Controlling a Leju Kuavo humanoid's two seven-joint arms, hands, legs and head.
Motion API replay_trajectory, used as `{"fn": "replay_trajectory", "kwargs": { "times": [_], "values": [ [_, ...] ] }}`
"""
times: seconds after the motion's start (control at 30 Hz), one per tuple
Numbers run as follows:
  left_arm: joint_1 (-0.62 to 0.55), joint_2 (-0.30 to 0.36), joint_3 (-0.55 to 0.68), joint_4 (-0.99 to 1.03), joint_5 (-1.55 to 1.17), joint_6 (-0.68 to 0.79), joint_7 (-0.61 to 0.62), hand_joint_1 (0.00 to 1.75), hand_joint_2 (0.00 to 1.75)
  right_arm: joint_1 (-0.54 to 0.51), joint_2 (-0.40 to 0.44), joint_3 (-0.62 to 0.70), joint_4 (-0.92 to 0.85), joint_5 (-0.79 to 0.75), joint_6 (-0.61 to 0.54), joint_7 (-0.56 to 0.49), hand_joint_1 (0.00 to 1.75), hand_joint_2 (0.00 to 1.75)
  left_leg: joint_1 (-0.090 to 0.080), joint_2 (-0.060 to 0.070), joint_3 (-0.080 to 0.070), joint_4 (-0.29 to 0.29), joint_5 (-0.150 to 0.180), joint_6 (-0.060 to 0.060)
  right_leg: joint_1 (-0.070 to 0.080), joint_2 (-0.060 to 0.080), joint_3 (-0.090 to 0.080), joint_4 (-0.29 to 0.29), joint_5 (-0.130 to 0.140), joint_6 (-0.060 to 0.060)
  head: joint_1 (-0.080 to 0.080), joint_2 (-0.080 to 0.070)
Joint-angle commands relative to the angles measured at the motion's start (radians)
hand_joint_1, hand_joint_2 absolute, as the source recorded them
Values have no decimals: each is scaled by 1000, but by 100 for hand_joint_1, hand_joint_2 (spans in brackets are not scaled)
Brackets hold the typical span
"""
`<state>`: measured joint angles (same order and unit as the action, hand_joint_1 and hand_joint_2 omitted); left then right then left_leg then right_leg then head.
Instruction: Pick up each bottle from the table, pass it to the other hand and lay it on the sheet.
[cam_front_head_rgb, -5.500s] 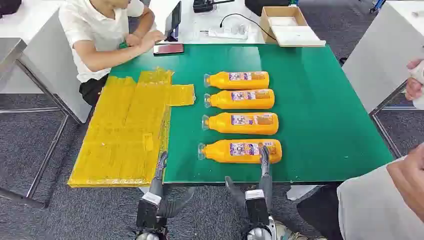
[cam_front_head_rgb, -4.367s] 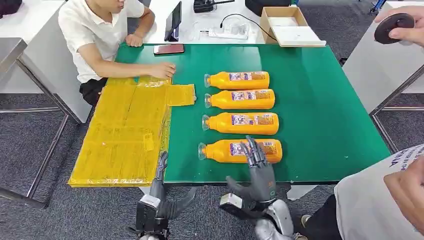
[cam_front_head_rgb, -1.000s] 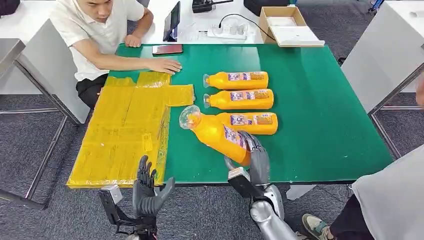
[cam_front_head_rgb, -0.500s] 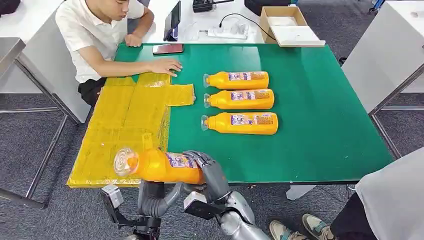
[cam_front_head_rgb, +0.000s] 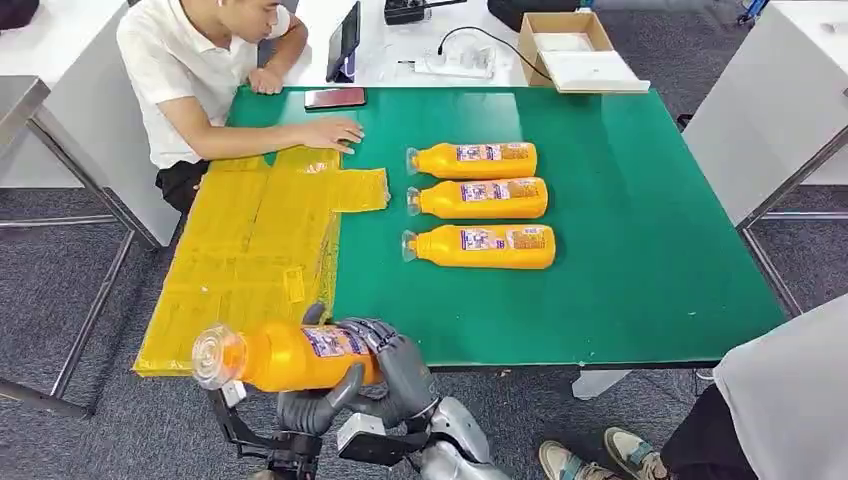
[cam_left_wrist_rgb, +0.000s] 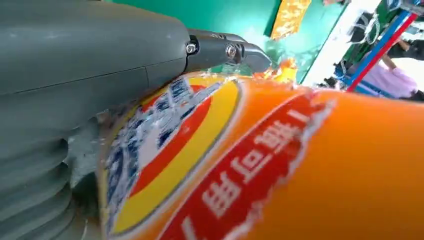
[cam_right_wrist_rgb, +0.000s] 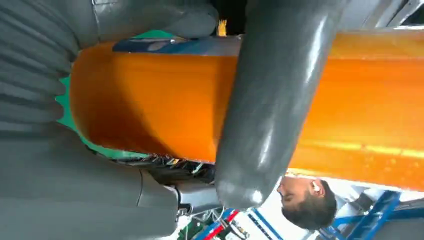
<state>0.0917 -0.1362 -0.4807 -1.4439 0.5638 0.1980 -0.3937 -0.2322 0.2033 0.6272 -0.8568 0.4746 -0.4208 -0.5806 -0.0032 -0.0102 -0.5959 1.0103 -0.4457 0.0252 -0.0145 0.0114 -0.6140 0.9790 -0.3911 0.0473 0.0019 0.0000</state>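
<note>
Bottle in hand: an orange bottle (cam_front_head_rgb: 285, 357) lay on its side in the air, off the near left corner of the green table (cam_front_head_rgb: 640, 270), its clear cap end pointing left.
Right hand: the right hand (cam_front_head_rgb: 392, 362) wrapped the bottle's base end, fingers over the top; in the right wrist view the left hand's thick thumb (cam_right_wrist_rgb: 272, 100) crossed the orange body (cam_right_wrist_rgb: 150, 100).
Left hand: the left hand (cam_front_head_rgb: 318, 398) sat under the bottle, thumb up against the body; in the left wrist view the label (cam_left_wrist_rgb: 200, 165) pressed against its grey cover (cam_left_wrist_rgb: 75, 65), but a closed grasp could not be told.
Sheet: a yellow sheet (cam_front_head_rgb: 250, 250) covered the table's left side, draping over the near left edge; the held bottle hung just near of it.
Other bottles: three orange bottles (cam_front_head_rgb: 470, 160) (cam_front_head_rgb: 478, 198) (cam_front_head_rgb: 480, 246) lay side by side mid-table, caps to the left.
Person: a person (cam_front_head_rgb: 195, 70) in a white shirt sat at the far left, one hand (cam_front_head_rgb: 335, 131) flat on the table at the sheet's far edge.
Far end: a phone (cam_front_head_rgb: 335, 97) and an open cardboard box (cam_front_head_rgb: 575, 50).
</note>
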Motion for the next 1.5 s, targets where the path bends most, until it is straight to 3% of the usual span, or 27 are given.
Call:
{"fn": "replay_trajectory", "kwargs": {
  "times": [0.03, 0.07, 0.1, 0.13, 0.2, 0.23, 0.47, 0.67, 0.8, 1.03, 1.23, 1.33, 1.4, 1.5],
  "values": [
    [-8, 9, 30, -62, 3, 16, -37, 3, 175, -11, 18, 166, 63, -57, 52, 16, 161, 175, 1, 1, 2, 0, -1, -2, 1, -1, 2, 0, -1, -2, 0, 0],
    [-5, 3, 43, -73, 10, 11, -53, 152, 175, -14, 20, 172, 70, -75, 72, 14, 133, 175, 2, 0, 4, -1, -1, -2, 2, -2, 4, -1, -2, -2, 0, 0],
    [-1, 0, 51, -86, 11, 12, -61, 175, 175, -16, 21, 180, 75, -78, 83, 14, 10, 175, 2, 1, 6, -1, -2, -2, 2, -2, 6, -1, -2, -3, 0, 0],
    [0, -3, 60, -100, 3, 17, -75, 175, 175, -19, 20, 188, 78, -78, 84, 9, 0, 175, 1, 0, 2, 0, -1, -1, 1, -1, 1, 0, -1, -1, 0, 0],
    [4, -5, 71, -119, -7, 27, -88, 175, 175, -19, 24, 186, 80, -86, 80, 9, 0, 175, 1, 1, 2, 0, -1, -1, 1, -1, 2, 0, -1, -2, 0, 0],
    [7, -8, 81, -130, -17, 39, -98, 175, 175, -21, 26, 186, 82, -90, 79, 11, 0, 0, 1, 1, 4, 0, -2, -2, 2, -1, 3, 0, -2, -2, 0, 0],
    [31, -49, 115, -147, -44, 84, -117, 175, 175, -10, 5, 199, 82, -95, 61, 4, 0, 0, 2, 0, 5, -1, -2, -2, 2, -2, 5, -1, -2, -2, 0, 0],
    [30, -49, 122, -145, -48, 91, -117, 175, 175, -8, 6, 195, 80, -94, 47, 1, 0, 0, 1, 0, 3, -1, -1, -1, 1, -2, 3, -1, -1, -2, 0, 0],
    [4, -24, 171, -99, -70, 136, -69, 175, 175, 22, -8, 174, 65, -106, -4, -14, 0, 0, 1, 0, 3, -1, -1, -1, 1, -2, 3, -1, -1, -2, 0, 0],
    [-49, -14, 268, -89, -182, 169, -90, 175, 175, 81, -15, 86, 9, -163, -82, -84, 0, 0, 1, -1, 3, -2, 0, -1, 1, -2, 2, -1, -1, -2, 0, 0],
    [-51, -18, 270, -82, -184, 170, -90, 175, 175, 81, -15, 85, 3, -163, -79, -85, 0, 0, 1, 0, 5, -2, -1, -2, 1, -3, 4, -1, -2, -2, 0, 0],
    [-128, 40, 220, 63, -588, 481, -118, 175, 175, 130, -38, 68, -127, -203, -195, -118, 0, 0, 1, -2, 4, -2, 0, -2, 1, -4, 3, -1, -2, -2, 0, 0],
    [-186, 32, 281, 183, -729, 500, -127, 175, 175, 152, -67, 77, -222, -240, -277, -118, 0, 0, 1, -4, 3, -2, 0, -2, 1, -6, 4, -1, -2, -2, 0, 0],
    [-271, 32, 388, 335, -861, 500, -107, 175, 175, 218, -51, -43, -335, -193, -277, -118, 0, 0, 1, -5, 5, -3, 1, -2, 1, -7, 5, -2, -2, -3, 0, 0]
  ]
}}
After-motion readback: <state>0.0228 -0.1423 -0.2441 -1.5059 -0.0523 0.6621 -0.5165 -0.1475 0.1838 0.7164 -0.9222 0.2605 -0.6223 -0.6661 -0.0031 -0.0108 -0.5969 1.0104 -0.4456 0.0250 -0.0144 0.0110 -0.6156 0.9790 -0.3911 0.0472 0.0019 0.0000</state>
